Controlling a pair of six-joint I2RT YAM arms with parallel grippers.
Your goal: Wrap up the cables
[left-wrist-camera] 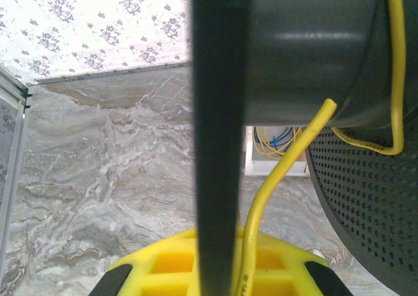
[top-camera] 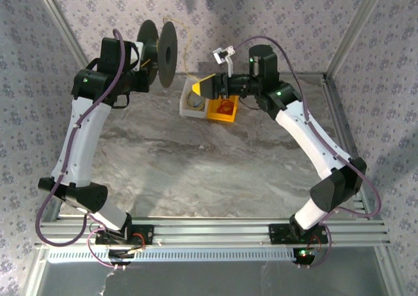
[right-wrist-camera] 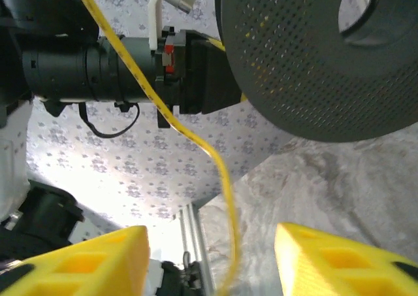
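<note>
Dark grey plastic spool (top-camera: 162, 51) — perforated round flanges, smooth barrel — sits edge-on in the left gripper (left-wrist-camera: 219, 273), whose latticed yellow fingers are pressed onto one flange. Thin, glossy bright-yellow cord (right-wrist-camera: 137, 70) leaves the spool's barrel and hangs slack below it, passing between the right gripper's (right-wrist-camera: 215, 263) spread yellow fingers — touching neither.

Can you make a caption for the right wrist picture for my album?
Yellow cord hangs between the fingers of the open right pincer, beside the dark grey spool.
</note>
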